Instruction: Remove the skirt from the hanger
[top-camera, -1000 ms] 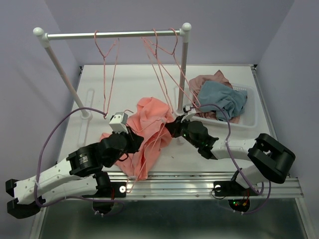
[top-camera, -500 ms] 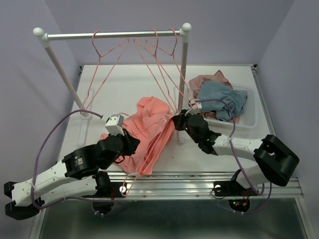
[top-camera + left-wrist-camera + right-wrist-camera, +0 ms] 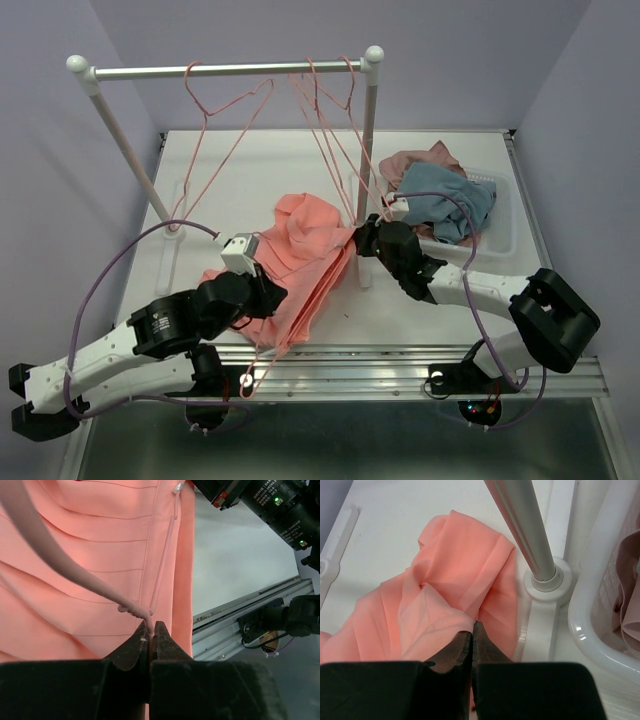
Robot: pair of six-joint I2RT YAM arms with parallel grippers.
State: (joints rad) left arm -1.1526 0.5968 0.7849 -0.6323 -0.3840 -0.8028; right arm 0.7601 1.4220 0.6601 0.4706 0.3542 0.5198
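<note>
1. Left side of the top view: the left gripper [image 3: 265, 288] is pinched tight on the thin pink hanger [image 3: 50, 550]. It sits at the lower left edge of the skirt [image 3: 300, 250].
2. Middle of the top view: the skirt lies in a heap on the white table [image 3: 280, 160], between the two grippers. It looks soft, thin and light, with lots of little folds. It will likely bend and slide, not stay stiff.
3. A thin hanger arm with a metal clip runs over it. I think it hooks the skirt to the hanger, so it needs slipping off.
4. Just right of the middle: the right gripper [image 3: 358, 240] is closed on a fold of the skirt, next to the rack post [image 3: 520, 525]. A thick fold is safer to hold, because a thin bit may slip out.
</note>
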